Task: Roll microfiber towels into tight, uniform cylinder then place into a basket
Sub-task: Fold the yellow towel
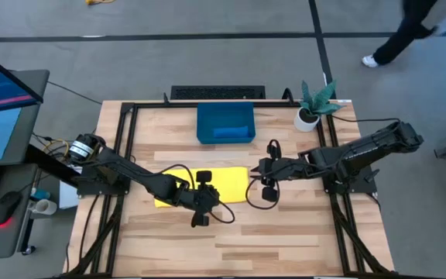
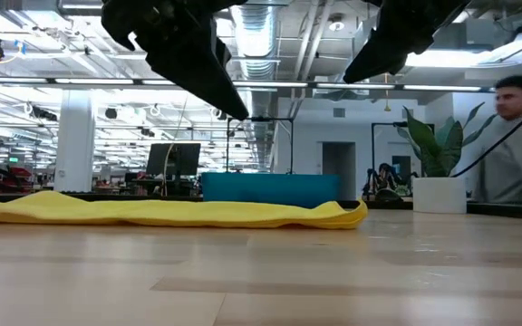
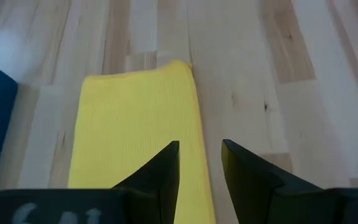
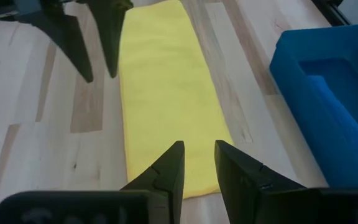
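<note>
While the yellow towel lies folded flat mid-table, near of the basket holding the blue towel, our left gripper and right gripper hover slightly open, empty; rolling looks next, needing an edge pinch.

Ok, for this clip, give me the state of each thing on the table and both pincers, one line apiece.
yellow towel: lying flat on the table as a long folded strip, not yet rolled.
blue towel: already inside the basket; how tightly it is rolled cannot be told.
basket: upright at the table's far side.
left pincer: open, empty, above the strip's long edge.
right pincer: open, empty, above the strip's end.
potted plant: upright.
</note>
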`<action>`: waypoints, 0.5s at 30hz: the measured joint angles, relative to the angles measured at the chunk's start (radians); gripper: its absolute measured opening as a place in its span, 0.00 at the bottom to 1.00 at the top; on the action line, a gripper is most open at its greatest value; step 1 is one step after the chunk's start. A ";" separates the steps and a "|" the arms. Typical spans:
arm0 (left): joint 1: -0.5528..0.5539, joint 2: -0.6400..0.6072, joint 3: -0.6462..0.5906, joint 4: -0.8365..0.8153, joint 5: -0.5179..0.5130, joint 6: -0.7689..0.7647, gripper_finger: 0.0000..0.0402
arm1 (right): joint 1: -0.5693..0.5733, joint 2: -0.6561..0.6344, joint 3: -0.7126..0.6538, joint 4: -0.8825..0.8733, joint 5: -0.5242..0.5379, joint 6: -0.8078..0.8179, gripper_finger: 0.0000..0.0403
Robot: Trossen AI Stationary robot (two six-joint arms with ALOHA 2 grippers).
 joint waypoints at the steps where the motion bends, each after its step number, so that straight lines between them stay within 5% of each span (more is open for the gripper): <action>1: 0.000 0.000 -0.005 0.011 0.001 0.000 0.28 | -0.004 0.000 0.000 0.000 0.000 0.000 0.28; 15: 0.003 0.000 -0.124 0.341 0.097 0.182 0.45 | -0.018 0.000 0.000 0.000 0.000 -0.001 0.28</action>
